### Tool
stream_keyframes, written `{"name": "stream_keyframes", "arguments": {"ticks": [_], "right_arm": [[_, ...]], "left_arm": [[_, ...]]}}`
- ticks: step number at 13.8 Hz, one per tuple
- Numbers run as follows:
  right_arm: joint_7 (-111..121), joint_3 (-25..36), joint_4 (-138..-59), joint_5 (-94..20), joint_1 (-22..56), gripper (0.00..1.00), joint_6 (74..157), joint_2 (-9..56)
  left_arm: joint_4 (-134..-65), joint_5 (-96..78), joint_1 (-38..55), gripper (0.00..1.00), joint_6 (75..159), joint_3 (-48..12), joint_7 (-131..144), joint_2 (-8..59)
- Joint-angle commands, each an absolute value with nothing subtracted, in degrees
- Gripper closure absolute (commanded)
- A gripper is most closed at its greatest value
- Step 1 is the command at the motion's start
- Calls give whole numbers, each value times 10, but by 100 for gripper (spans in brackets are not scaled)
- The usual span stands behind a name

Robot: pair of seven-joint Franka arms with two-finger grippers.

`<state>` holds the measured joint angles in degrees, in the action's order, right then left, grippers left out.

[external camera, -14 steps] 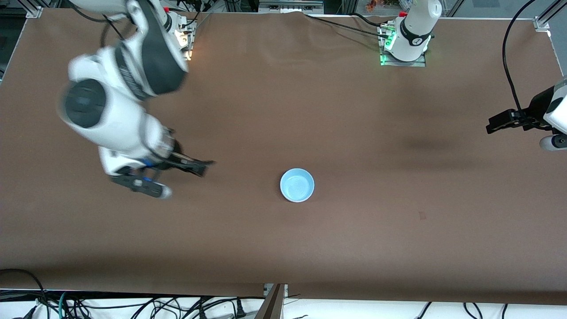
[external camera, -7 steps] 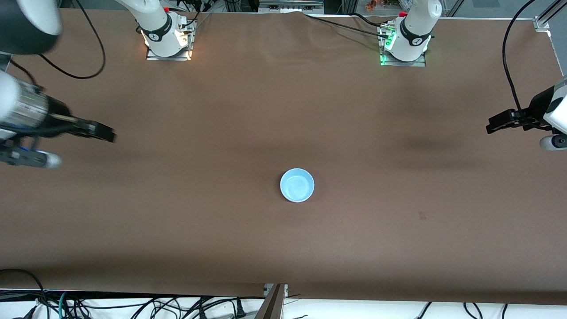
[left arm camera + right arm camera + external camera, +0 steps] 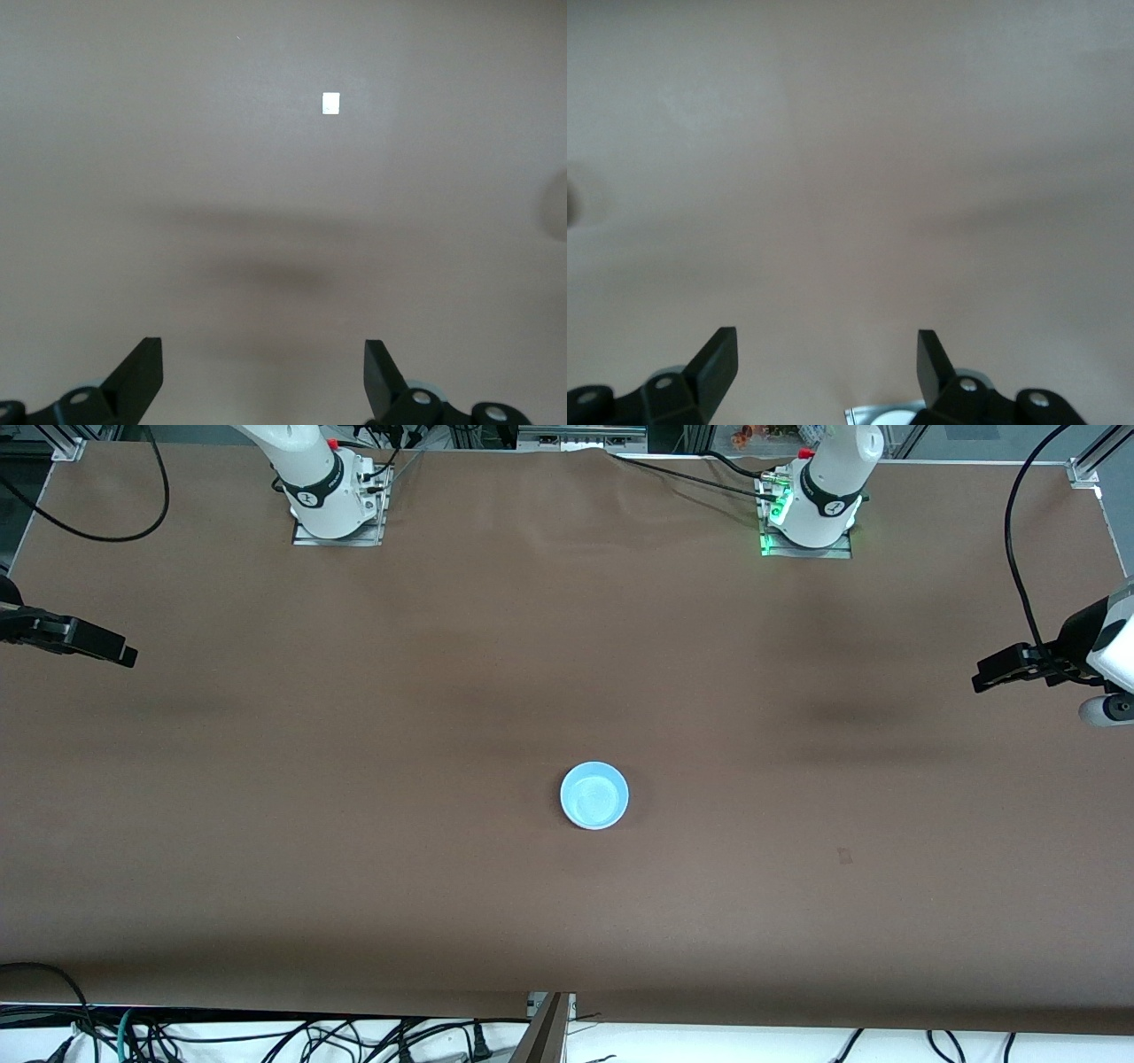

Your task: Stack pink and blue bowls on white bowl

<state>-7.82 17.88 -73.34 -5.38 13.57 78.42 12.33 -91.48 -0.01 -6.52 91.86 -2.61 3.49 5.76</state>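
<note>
Jaws of both grippers gape wide, holding nothing.

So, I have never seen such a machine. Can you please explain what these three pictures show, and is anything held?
These are two robot arms bolted to a table with a brown cover. The wide picture comes from a high camera facing them; their bases stand along its top edge. The other two pictures come from small cameras on each arm's wrist, looking down past the jaws.

The right gripper hangs over its end of the table, and the left gripper over the other end. Both have their jaws open and hold nothing.

On the table I see one light blue bowl, near the middle. No pink or white bowl shows; whether they sit under the blue one, I cannot tell.
</note>
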Motion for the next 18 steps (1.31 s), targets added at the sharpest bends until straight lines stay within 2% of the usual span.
{"name": "stream_keyframes", "arguments": {"ticks": [1, 4, 7, 8, 9, 15, 18], "right_arm": [[-82, 151, -976, -13, 149, 10, 907, -42], [-151, 119, -1107, 9, 149, 10, 973, -135], [-212, 74, -1138, 35, 149, 10, 976, -156], [-211, 73, -1136, 36, 149, 10, 976, -152], [-204, 76, -1126, 36, 147, 2, 976, -145], [-89, 117, -1037, 27, 143, 1, 970, -82], [-91, 117, -1034, 27, 142, 1, 970, -76]], "left_arm": [[-897, -9, -69, 0, 905, -29, 36, 65], [-896, -9, -69, 0, 905, -28, 36, 65], [-896, -9, -69, 0, 905, -28, 36, 65], [-896, -9, -69, 0, 905, -28, 36, 65], [-896, -9, -69, 0, 905, -28, 36, 65], [-896, -10, -69, 0, 904, -28, 36, 65], [-896, -10, -69, 0, 905, -28, 36, 65]]}}
